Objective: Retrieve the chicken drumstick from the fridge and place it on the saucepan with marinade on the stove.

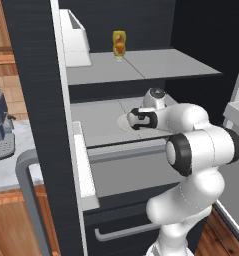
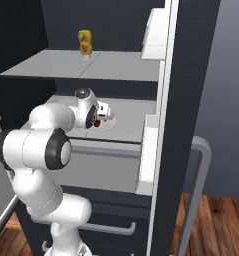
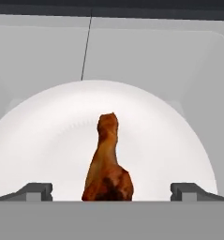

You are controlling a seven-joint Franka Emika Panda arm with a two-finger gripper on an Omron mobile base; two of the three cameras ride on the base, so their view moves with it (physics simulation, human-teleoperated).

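**Hand poised over drumstick, grasp not yet made**

The hand (image 3: 111, 191) stands fully spread and grasps nothing, its fingertips (image 3: 36, 191) either side of the chicken drumstick (image 3: 108, 164). The drumstick lies on a white plate (image 3: 48, 140) on the middle shelf (image 1: 98, 127) of the open fridge (image 1: 36, 100), narrow end pointing away. Recommend advancing squarely until the thick end sits between the fingertips, then clamping there before lifting clear.
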